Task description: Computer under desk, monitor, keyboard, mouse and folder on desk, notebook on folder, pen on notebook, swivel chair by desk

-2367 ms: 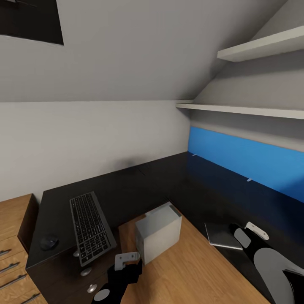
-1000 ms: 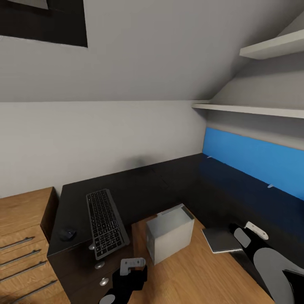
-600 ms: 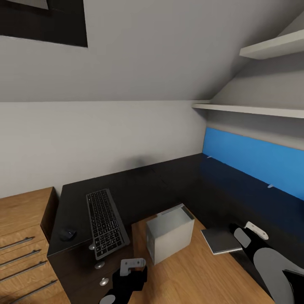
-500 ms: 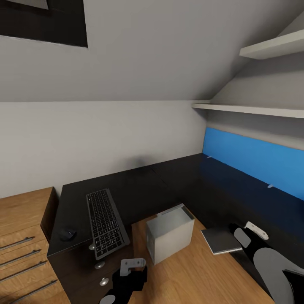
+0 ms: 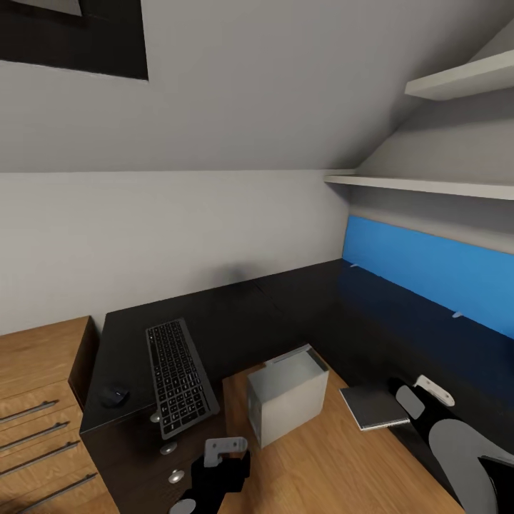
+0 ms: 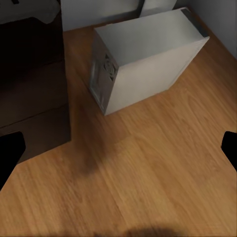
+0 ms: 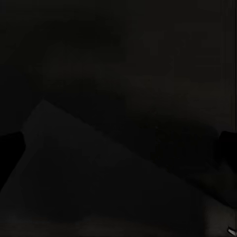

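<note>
1. Head view, nearest first: the left gripper (image 5: pixel 223 451) hangs low over the wooden floor (image 5: pixel 343 464) in front of the black drawers (image 5: pixel 143 457). Its wrist view shows the two dark fingertips at opposite edges, so the jaws stand wide apart and hold nothing.
2. The right gripper (image 5: pixel 421 389) sits at the desk's near edge, just beside the notebook (image 5: pixel 373 407). Its wrist picture is almost black; I cannot tell whether those jaws are parted or whether they touch the book.
3. One notebook lies on the desk (image 5: pixel 300 307), with a corner reaching over the edge toward the floor. My worry: a careless nudge from the right arm could tip it off.
4. One computer (image 5: pixel 288 394) stands on the floor inside the angle of the L-shaped desk, near the left arm. It appears to stand out from under the desktop, so it may need pushing in; a shove high on the case could topple it.
5. One keyboard (image 5: pixel 178 375) lies on the left wing, its near end overhanging the drawers, so a rising left arm could catch it.
6. One mouse (image 5: pixel 114 395) rests just beside it.
7. Farthest: one blue back panel (image 5: pixel 428 275) and two wall shelves (image 5: pixel 428 187).
</note>
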